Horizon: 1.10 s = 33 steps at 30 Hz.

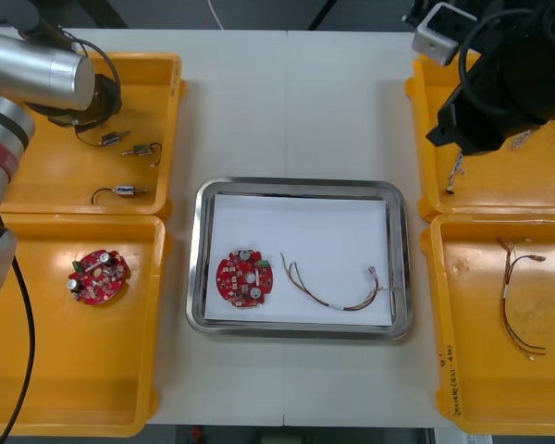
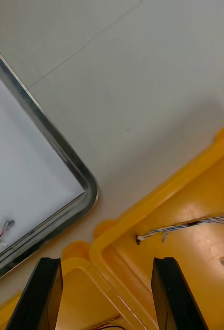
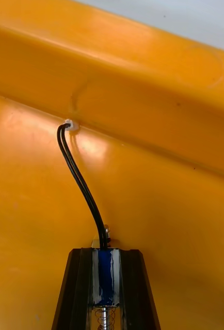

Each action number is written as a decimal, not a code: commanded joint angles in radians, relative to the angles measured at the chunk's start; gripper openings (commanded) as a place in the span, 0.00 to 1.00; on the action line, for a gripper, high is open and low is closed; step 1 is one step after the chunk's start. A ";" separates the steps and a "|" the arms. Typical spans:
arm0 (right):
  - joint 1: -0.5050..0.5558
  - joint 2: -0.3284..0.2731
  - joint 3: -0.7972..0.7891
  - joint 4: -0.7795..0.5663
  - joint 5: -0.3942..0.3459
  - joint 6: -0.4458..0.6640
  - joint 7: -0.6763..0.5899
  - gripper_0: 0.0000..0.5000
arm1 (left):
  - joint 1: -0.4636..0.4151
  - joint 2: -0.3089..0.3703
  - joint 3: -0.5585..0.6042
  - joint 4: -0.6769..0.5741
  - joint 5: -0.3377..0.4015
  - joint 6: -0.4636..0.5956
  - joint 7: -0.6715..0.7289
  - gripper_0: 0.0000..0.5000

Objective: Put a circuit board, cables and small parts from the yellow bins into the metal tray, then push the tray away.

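Note:
My left gripper is shut on a small metal part wrapped in blue, low inside the far left yellow bin. The part's black cable runs from the fingers to a white plug against the bin wall. My left arm covers that spot in the front view. My right gripper is open with nothing between its fingers, over the rim of the far right bin, near a twisted blue and white cable. The metal tray holds a red circuit board and a red and yellow cable.
Three small metal parts with black leads lie in the far left bin. The near left bin holds another circuit board. The near right bin holds a red and yellow cable. The right arm hangs over the far right bin.

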 commanded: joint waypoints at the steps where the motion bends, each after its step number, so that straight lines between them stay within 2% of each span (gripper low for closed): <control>1: -0.061 -0.033 -0.072 0.045 0.027 0.003 -0.052 1.00 | -0.019 0.004 0.047 -0.092 -0.015 0.095 0.044 0.00; 11: -0.075 -0.046 -0.196 0.141 0.158 0.003 -0.046 1.00 | -0.019 0.032 0.160 -0.266 -0.029 0.316 -0.043 0.00; 19: -0.125 -0.047 -0.259 0.246 0.274 0.003 -0.058 1.00 | -0.019 0.066 0.171 -0.388 0.019 0.483 -0.054 0.00; 23: -0.141 -0.047 -0.297 0.292 0.308 0.003 -0.066 1.00 | -0.019 0.073 0.169 -0.459 0.043 0.570 -0.054 0.00; 33: -0.206 -0.047 -0.355 0.516 0.417 0.003 -0.080 1.00 | 0.010 0.073 0.165 -0.715 0.124 0.811 0.006 0.00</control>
